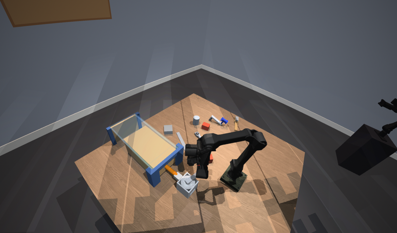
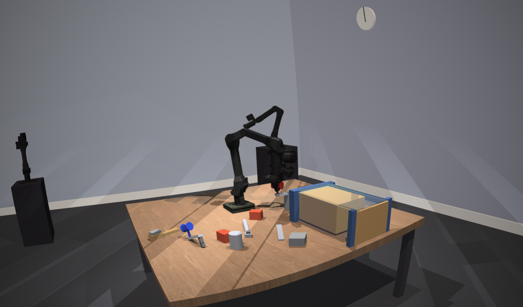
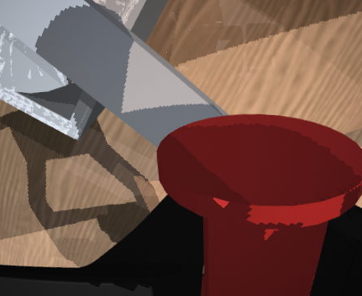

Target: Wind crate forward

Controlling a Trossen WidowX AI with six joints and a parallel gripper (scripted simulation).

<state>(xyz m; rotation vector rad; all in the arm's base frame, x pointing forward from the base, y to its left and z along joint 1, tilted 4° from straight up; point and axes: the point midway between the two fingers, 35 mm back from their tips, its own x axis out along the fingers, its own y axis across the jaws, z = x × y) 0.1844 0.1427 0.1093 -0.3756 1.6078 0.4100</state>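
The tan crate [image 1: 149, 146] [image 2: 318, 209] sits flat inside the clear-panelled cubby. Its front lies close to the blue frame [image 1: 165, 160] [image 2: 294, 208] at the mouth; I cannot tell whether they touch. An orange strap [image 1: 170, 169] runs to the grey winch [image 1: 188, 191] [image 3: 67, 123]. The handle's flat grey arm [image 1: 190, 180] [image 2: 281, 194] [image 3: 156, 84] reaches out from the top of the winch. My gripper [image 2: 277, 186] [image 3: 265, 255] is shut on its upright red knob [image 3: 263, 160], beside the winch. The square key is hidden.
Toward the back are a grey cylinder [image 1: 196, 120] [image 2: 236, 240], two red blocks [image 1: 205, 126] [image 2: 256, 214], a grey block [image 1: 168, 129] [image 2: 297, 238], a flat bar [image 1: 180, 139] [image 2: 280, 232], a blue-knobbed crank [image 1: 223, 120] [image 2: 187, 227] and a wooden-handled tool [image 1: 236, 124] [image 2: 167, 232].
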